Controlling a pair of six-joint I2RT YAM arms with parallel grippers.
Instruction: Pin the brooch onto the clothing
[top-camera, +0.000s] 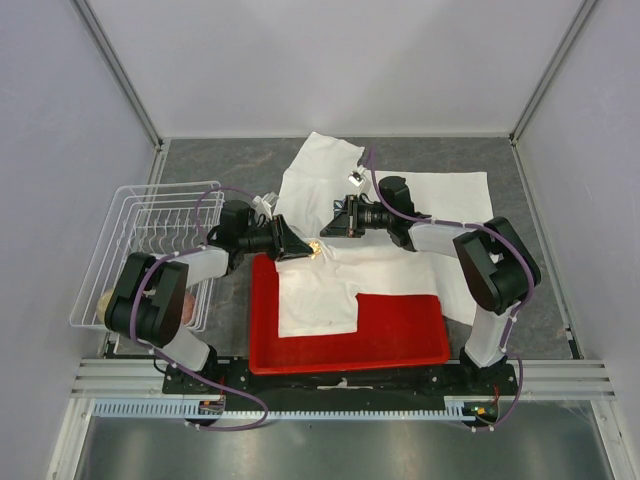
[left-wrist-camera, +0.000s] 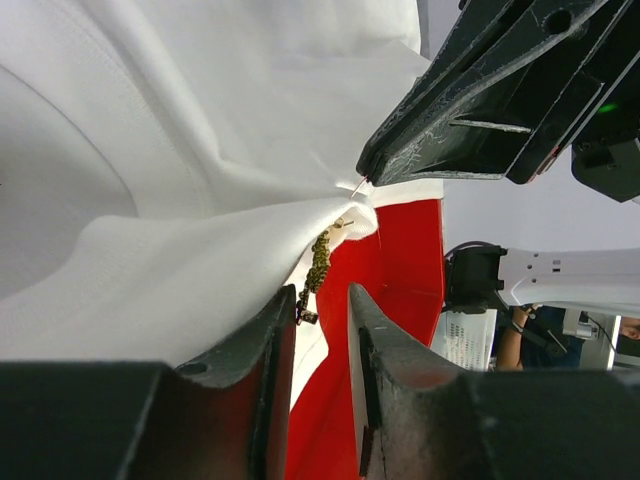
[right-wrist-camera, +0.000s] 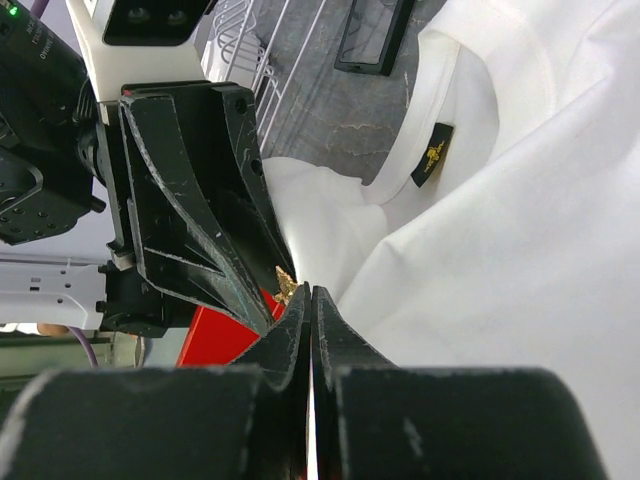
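The clothing (top-camera: 420, 200), a white T-shirt, lies over the red tray and the grey table, with one fold lifted between the two grippers. The brooch (left-wrist-camera: 320, 262), tiny and gold, hangs from that fold's edge (left-wrist-camera: 340, 215). It also shows as a gold speck in the top view (top-camera: 315, 249). My left gripper (left-wrist-camera: 322, 295) is open around its lower end, which sits between the fingertips, close to the left finger. My right gripper (right-wrist-camera: 310, 292) is shut, its tip (left-wrist-camera: 368, 172) pinching a thin pin that pokes out of the fold. The brooch (right-wrist-camera: 285, 286) sits beside that tip.
The red tray (top-camera: 400, 340) sits at the near centre under part of the shirt. A white wire rack (top-camera: 150, 240) stands at the left. A small black square tray (right-wrist-camera: 372, 35) lies on the grey table beyond the collar, whose black label (right-wrist-camera: 432, 155) shows.
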